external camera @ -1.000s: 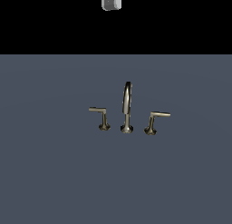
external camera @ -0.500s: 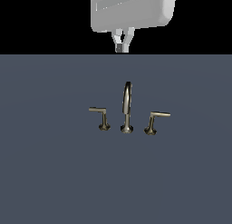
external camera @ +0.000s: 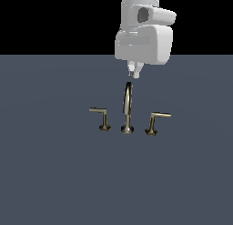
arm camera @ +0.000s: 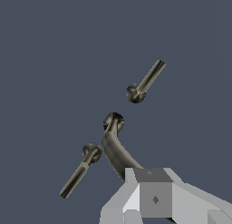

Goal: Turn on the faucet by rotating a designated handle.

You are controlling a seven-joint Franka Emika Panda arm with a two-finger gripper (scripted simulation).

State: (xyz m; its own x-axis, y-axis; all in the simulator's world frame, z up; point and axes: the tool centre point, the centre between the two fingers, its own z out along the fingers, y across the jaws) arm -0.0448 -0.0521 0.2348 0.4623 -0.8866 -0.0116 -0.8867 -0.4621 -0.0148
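Hangs above the faucet spout — claw empty, its opening not discernible. Handle at exterior view's right, untouched on the bench.

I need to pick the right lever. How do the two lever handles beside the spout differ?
The handle on the exterior view's right has a leaning stem, and its bar points away from the spout. The smaller lever on the exterior view's left stands on an upright stem, with its bar also pointing outward, to the other side. The handle looks slightly larger. Both are dull brass-grey L-shapes on flared bases.
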